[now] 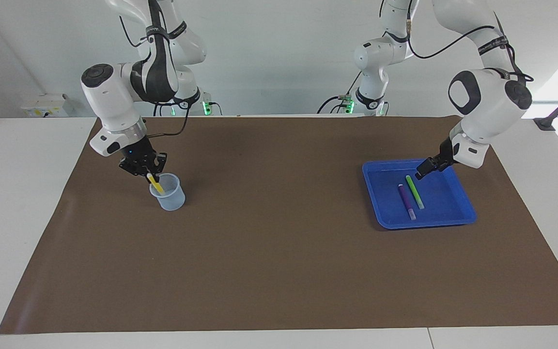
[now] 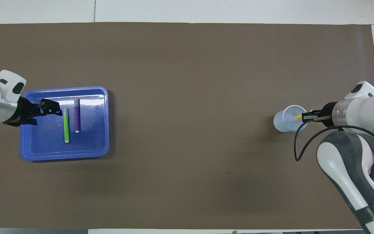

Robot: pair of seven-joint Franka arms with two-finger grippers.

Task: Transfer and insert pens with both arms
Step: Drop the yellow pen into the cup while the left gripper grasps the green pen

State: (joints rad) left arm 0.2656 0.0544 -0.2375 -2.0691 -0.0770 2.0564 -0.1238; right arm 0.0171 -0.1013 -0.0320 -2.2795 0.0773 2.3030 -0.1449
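Right arm: wrist angled down over the translucent plastic cup point(image 1: 168, 192). Right gripper point(image 1: 148, 173), fingers pinched on the yellow marker pen point(image 1: 155, 183), whose lower end is inside the cup.

Left arm: bent steeply down. Left gripper point(image 1: 426, 168), fingers spread, empty, over the blue plastic tray point(image 1: 458, 212), beside the green marker pen point(image 1: 414, 192); purple marker pen point(image 1: 405, 201) alongside.

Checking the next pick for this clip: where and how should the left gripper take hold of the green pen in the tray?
Grip the green pen across the middle of its barrel, coming straight down from above. It lies flat in the blue tray, so only its two long sides are free. The purple pen lies close beside it, so one finger must drop into that narrow gap. The left gripper is open over the pen's end farther from the robots.
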